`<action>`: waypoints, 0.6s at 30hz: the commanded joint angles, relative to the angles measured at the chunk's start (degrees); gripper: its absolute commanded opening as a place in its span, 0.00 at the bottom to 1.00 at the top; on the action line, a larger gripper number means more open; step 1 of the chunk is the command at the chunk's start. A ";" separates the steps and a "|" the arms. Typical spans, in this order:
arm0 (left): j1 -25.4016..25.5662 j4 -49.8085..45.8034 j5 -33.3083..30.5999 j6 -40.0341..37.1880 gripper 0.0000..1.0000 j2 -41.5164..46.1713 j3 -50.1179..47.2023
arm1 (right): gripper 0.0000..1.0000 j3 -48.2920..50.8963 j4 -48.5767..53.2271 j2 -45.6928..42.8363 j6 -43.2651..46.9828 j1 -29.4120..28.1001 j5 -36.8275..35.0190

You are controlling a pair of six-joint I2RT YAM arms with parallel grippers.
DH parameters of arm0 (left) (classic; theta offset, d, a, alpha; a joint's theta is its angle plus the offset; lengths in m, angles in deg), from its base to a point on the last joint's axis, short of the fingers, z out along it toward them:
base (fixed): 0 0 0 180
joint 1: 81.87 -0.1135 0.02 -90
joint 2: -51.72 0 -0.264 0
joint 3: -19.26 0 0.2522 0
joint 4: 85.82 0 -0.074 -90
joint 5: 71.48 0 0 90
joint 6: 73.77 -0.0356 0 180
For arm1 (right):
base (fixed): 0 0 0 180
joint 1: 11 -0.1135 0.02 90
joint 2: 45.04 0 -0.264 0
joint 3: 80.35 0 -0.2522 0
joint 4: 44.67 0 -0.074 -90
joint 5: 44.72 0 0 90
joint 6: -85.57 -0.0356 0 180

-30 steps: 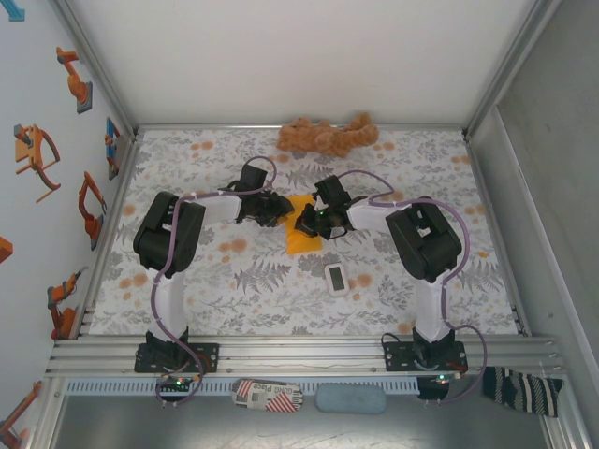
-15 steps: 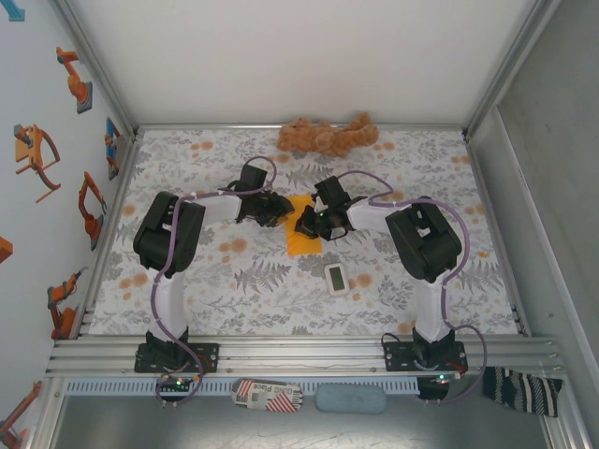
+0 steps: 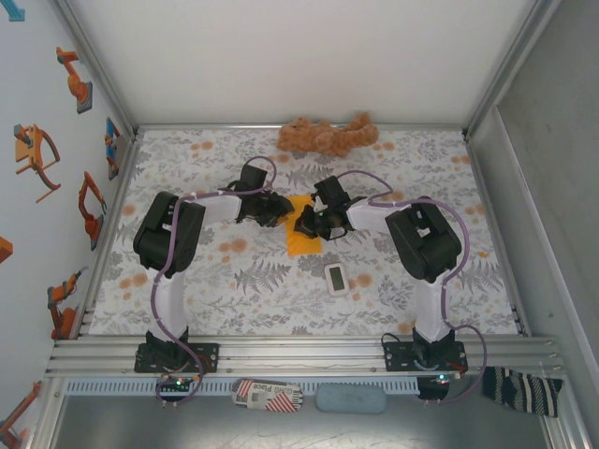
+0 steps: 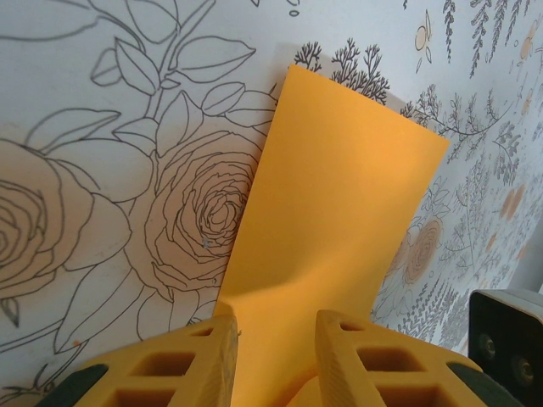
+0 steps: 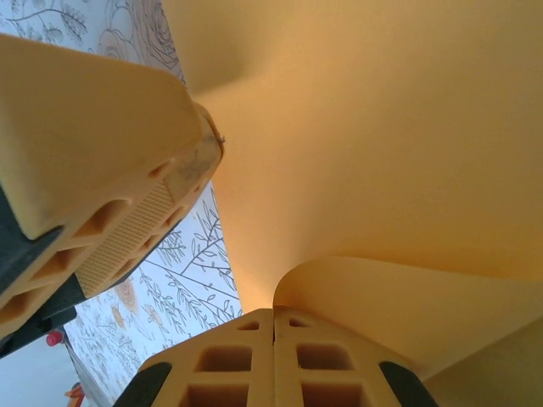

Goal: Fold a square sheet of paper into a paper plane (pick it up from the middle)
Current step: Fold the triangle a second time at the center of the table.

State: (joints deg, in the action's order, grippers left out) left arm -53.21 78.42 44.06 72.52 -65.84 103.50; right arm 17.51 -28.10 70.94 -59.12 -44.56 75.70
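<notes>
Both your grippers meet at the orange sheet mid-table.
Your right gripper (image 5: 273,326) pinches a curled paper edge; left gripper (image 4: 276,339) straddles the square sheet of paper (image 4: 331,229), fingers apart, on the floral table (image 3: 243,271).

Table (image 3: 234,281) covered with pale floral cloth, grey leaves and orange blooms, centre of frame. Plain white back wall (image 3: 299,56) across the top. Left wall (image 3: 42,140) pale blue with orange robot-arm stickers. Grey panel (image 3: 552,140) at right. Aluminium rails (image 3: 299,351) along the near edge. Even, bright light.
</notes>
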 commanded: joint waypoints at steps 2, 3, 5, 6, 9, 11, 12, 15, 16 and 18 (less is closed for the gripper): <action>-0.19 -6.25 -2.71 -1.18 0.32 -2.26 -2.10 | 0.00 -1.10 -1.47 -0.22 -1.06 -0.54 -1.06; -0.16 -6.26 -2.76 -1.22 0.32 -2.32 -2.10 | 0.00 -1.12 -1.45 -0.26 -1.09 -0.54 -1.06; -0.17 -6.31 -2.74 -1.22 0.32 -2.33 -2.10 | 0.00 -1.23 -1.23 -0.14 -0.93 -0.54 -1.14; -0.16 -6.35 -2.71 -1.20 0.32 -2.34 -2.10 | 0.00 -1.30 -1.06 -0.06 -0.90 -0.54 -1.16; -0.27 -6.23 -2.78 -1.24 0.32 -2.33 -2.10 | 0.00 -1.32 -0.90 0.24 -0.90 -0.54 -1.15; -0.12 -6.26 -2.69 -1.25 0.32 -2.41 -2.14 | 0.00 -1.27 -0.81 0.36 -0.91 -0.56 -1.30; -0.17 -6.25 -2.71 -1.19 0.32 -2.38 -2.16 | 0.00 -1.23 -0.72 0.32 -0.93 -0.54 -1.40; -0.15 -6.18 -2.68 -1.24 0.32 -2.37 -2.18 | 0.00 -1.25 -0.45 0.42 -0.93 -0.54 -1.76; -0.23 -6.24 -2.63 -1.21 0.32 -2.33 -2.16 | 0.00 -1.23 -0.37 0.47 -0.90 -0.55 -1.89; -0.20 -6.18 -2.73 -1.20 0.32 -2.32 -2.14 | 0.00 -1.24 -0.26 0.56 -0.95 -0.54 -2.13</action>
State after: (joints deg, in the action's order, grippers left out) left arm -53.21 78.42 44.06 72.52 -65.84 103.50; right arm 17.51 -28.78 70.94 -59.74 -44.58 75.08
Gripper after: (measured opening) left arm 0.321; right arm 0.049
